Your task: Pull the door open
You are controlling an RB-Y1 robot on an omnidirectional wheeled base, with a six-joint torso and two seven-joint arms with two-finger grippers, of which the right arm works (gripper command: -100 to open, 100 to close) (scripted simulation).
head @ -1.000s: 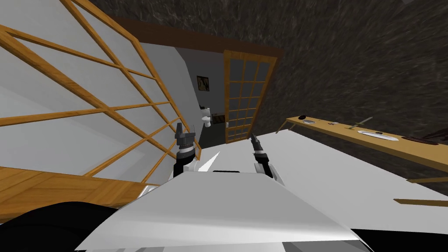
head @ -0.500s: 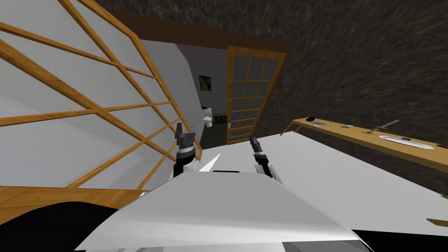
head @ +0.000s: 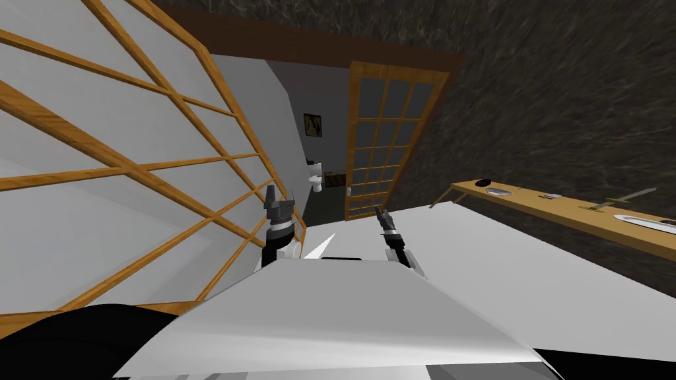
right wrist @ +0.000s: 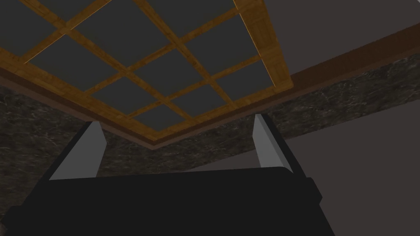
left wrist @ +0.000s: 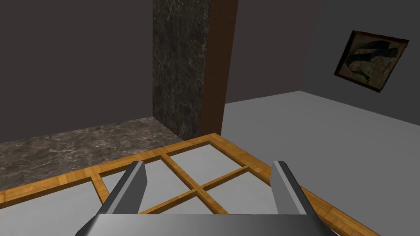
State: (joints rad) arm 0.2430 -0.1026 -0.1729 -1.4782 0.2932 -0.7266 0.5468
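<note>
Gaping empty at centre frame, the left gripper [head: 280,198] and right gripper [head: 381,214] stand apart; the wood-latticed door [head: 132,165] spans the frame's left, swung wide, its edge just beside the left gripper. Farther off, upper centre, stands a second latticed door [head: 396,145].

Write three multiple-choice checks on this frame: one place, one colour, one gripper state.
1. The toilet sits: A) left of the far lattice door; B) right of it; C) above it.
2. The bars of the near lattice door are: A) white; B) orange-brown; C) blue.
3. The left gripper is: A) shut on a handle; B) shut, empty; C) open, empty.
Key: 1A, head view shows it through the doorway, left of that door; 2B, orange-brown grain shows on the bars; 3C, its fingers stand apart, gripping nothing.
</note>
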